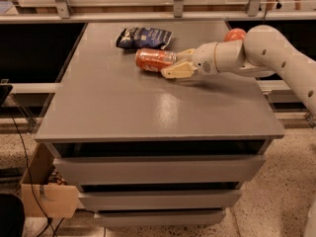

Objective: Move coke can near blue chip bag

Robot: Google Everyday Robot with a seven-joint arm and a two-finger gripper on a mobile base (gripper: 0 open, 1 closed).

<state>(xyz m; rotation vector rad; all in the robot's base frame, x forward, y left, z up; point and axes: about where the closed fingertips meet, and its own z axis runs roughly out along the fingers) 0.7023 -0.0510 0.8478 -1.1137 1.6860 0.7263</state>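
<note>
Claw (174,63) grips can (154,59) beside bag (144,37).
Upper centre of frame: it clamps the sideways can's right end, just below the bag on the table (148,112).

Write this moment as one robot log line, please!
pincer: over table, shut on coke can | coke can: sideways, close to blue chip bag

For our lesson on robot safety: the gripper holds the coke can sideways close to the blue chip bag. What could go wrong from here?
1. The coke can lies sideways in the gripper, gripped at one end; once released it may roll across the table.
2. It is already close to the blue chip bag; going further could shove or crush it.
3. The arm passes right by the orange fruit and might nudge it.
</note>
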